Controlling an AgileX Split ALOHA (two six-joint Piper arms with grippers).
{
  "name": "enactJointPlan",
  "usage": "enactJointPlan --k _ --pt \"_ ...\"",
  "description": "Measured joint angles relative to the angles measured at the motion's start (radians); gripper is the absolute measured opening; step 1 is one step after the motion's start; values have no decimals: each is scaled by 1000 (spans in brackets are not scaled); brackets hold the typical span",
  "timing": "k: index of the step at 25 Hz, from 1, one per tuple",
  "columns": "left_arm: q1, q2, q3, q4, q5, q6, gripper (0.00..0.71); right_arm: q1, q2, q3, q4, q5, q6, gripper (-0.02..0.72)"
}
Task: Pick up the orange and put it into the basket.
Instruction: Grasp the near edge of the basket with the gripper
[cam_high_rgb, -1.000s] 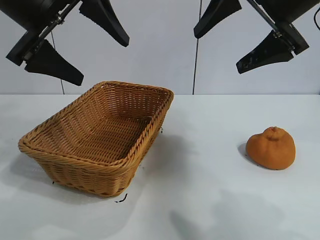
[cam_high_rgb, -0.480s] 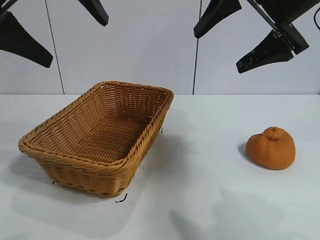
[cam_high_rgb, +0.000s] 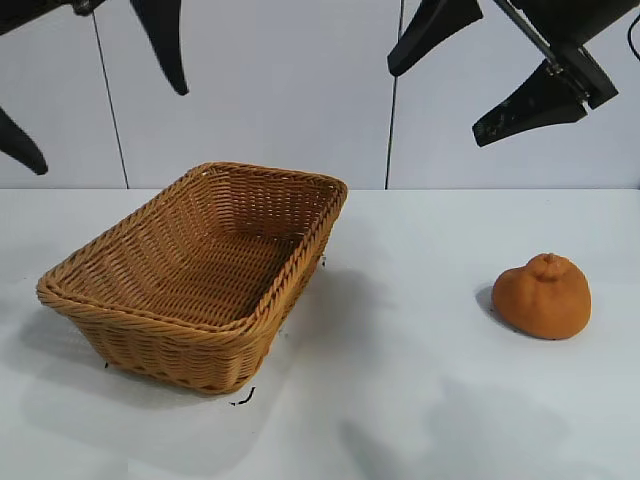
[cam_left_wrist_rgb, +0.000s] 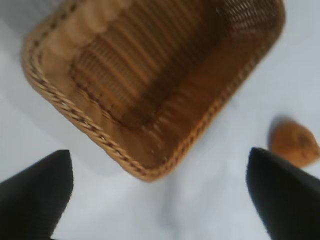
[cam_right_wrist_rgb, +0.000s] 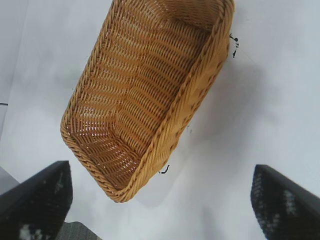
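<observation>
The orange (cam_high_rgb: 542, 297), dull and lumpy with a small knob on top, sits on the white table at the right; it also shows in the left wrist view as the orange (cam_left_wrist_rgb: 295, 144). The tan wicker basket (cam_high_rgb: 170, 352) stands at the left with nothing in it, and both wrist views look down on the basket (cam_left_wrist_rgb: 60, 102) (cam_right_wrist_rgb: 192, 95). My left gripper (cam_high_rgb: 110, 132) hangs open high above the table's left edge, left of the basket. My right gripper (cam_high_rgb: 435, 107) hangs open high up, above the table between basket and orange. Both hold nothing.
The white tabletop (cam_high_rgb: 400, 400) spreads between basket and orange. A pale wall (cam_high_rgb: 300, 90) rises behind the table. Small black marks (cam_high_rgb: 244, 399) lie on the table at the basket's near corner.
My left gripper has swung left and turned, so its fingers now sit at the exterior view's left edge. The right gripper, the basket and the orange have not moved.
</observation>
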Motion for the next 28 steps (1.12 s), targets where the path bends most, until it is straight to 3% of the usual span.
enactJointPlan --k 9,17,23,28 --pt "65 90 24 -65 68 -185 674 0 0 0 0 0 0 696" --pt "74 91 159 -98 -29 -270 674 0 0 0 -1 -4 0 696" --pt "74 107 163 -99 -141 -315 674 0 0 0 -1 -4 0 696" --pt "74 173 163 -99 -135 -316 674 0 0 0 -1 -4 0 696"
